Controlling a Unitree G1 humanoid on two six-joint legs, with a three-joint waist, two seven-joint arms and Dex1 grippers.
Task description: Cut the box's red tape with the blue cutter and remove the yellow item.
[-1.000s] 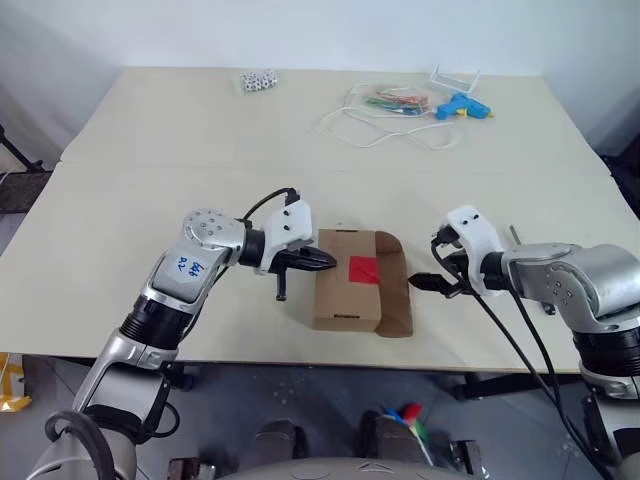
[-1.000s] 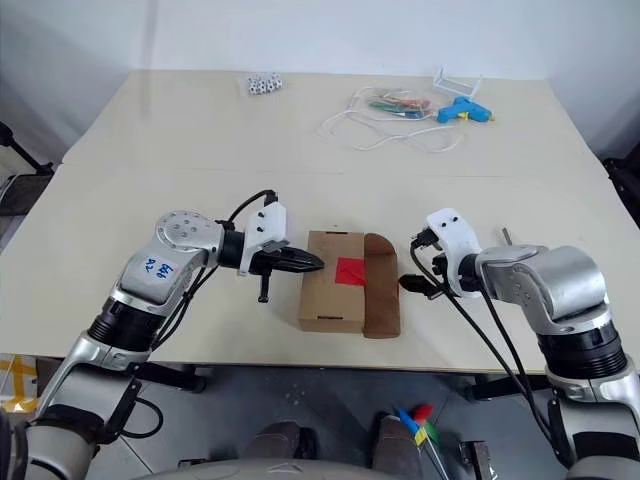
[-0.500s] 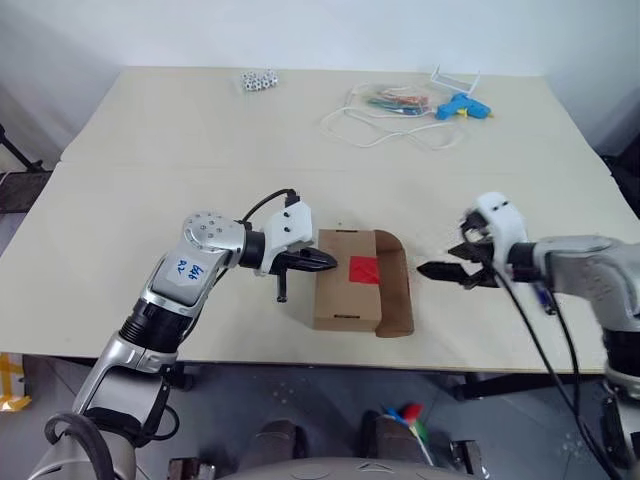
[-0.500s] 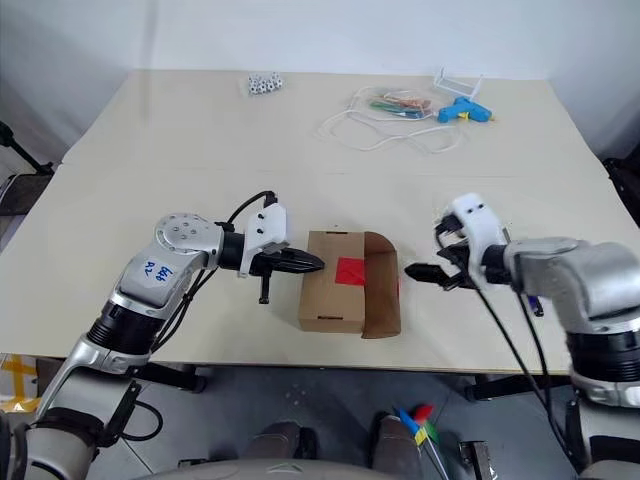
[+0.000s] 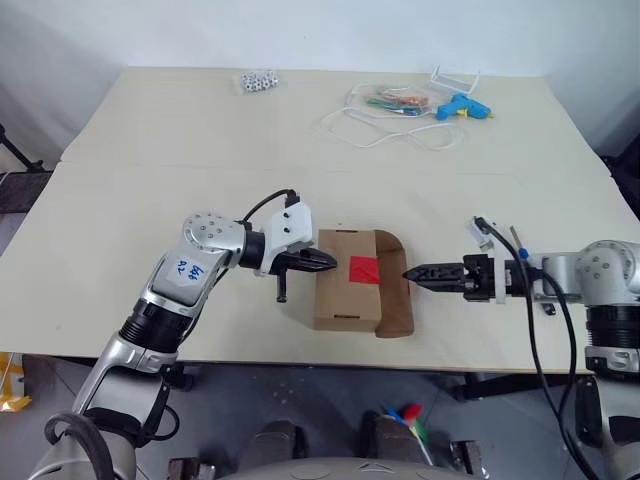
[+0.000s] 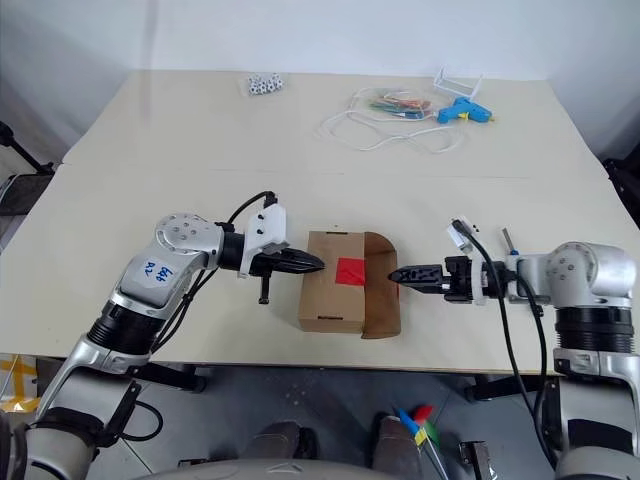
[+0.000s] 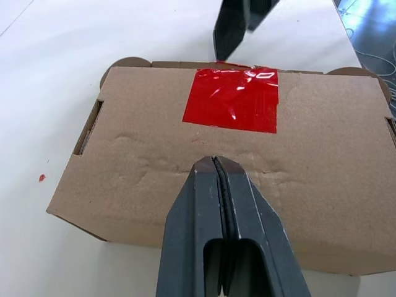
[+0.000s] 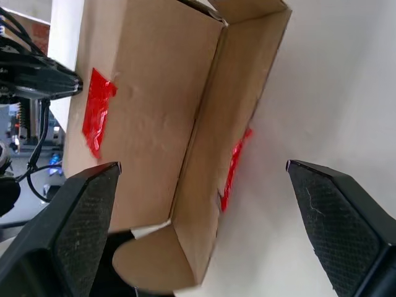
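Note:
The box [image 5: 345, 295] lies near the table's front edge, with the red tape [image 5: 363, 269] on its top. Its right flap [image 5: 397, 295] stands open. My left gripper [image 5: 331, 262] is shut and empty, its tips resting on the box top just left of the tape [image 7: 235, 99]. My right gripper [image 5: 408, 272] is open and points left, its tips close to the open flap; its fingers [image 8: 80, 223] spread wide in the right wrist view. The blue cutter [image 6: 504, 237] lies on the table, mostly hidden behind my right forearm. The yellow item is partly visible at the lower left, beside the table.
At the table's far side lie a light-blue glue gun [image 5: 462, 106], a tangled white cord [image 5: 385, 130], a white wire stand [image 5: 455, 76] and a cluster of small dice [image 5: 258, 81]. The box sits close to the front table edge [image 5: 300, 355].
My right wrist has rolled and swung out to the right, then come back; its gripper now points level at the flap. The left gripper and the box have stayed put.

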